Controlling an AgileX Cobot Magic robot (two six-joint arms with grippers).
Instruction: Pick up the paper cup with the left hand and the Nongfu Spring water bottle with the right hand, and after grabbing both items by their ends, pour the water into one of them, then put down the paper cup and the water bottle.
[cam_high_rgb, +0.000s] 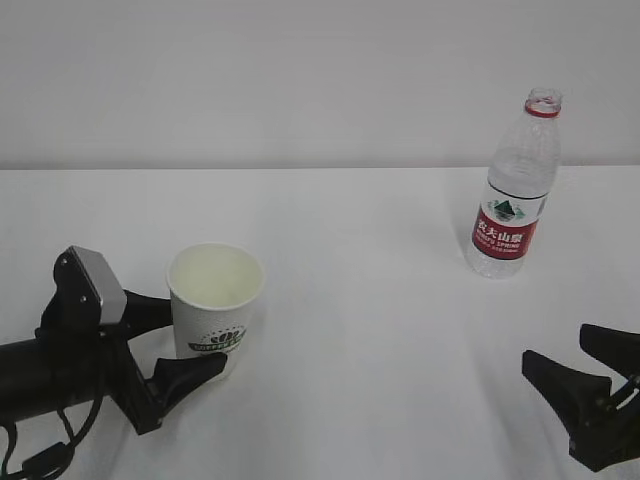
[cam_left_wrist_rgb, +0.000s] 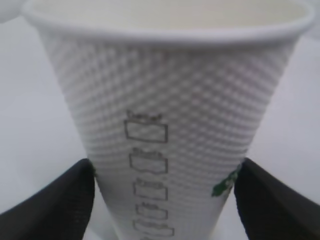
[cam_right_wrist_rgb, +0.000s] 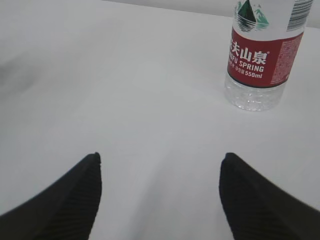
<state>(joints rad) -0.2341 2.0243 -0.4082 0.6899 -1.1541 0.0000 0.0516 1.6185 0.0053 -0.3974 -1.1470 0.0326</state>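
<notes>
Exterior view: white bench (cam_high_rgb: 350, 330); paper cup (cam_high_rgb: 214, 300), upright, left of centre, green logo facing forward, standing between the jaws of the left hand (cam_high_rgb: 185, 340), which straddle its lower half. Nongfu Spring water bottle (cam_high_rgb: 513, 190), uncapped, upright, far right, well apart from the cup. Right hand (cam_high_rgb: 585, 375) at the lower right edge, jaws apart and empty, short of the bottle. Left wrist view: paper cup (cam_left_wrist_rgb: 170, 125) fills the frame, dimpled wall and printed check boxes visible; the black fingers (cam_left_wrist_rgb: 60, 200) flank its base on both sides, close against it, though whether they press it cannot be told; the cup looks seated on the bench, not lifted. Right wrist view: jaws spread, nothing between them; bottle (cam_right_wrist_rgb: 262, 55) ahead and to the right, some way off. Status, as judged: no item raised yet; cup grasp about to close, bottle approach outstanding; lifting, pouring and setting down all remain.
</notes>
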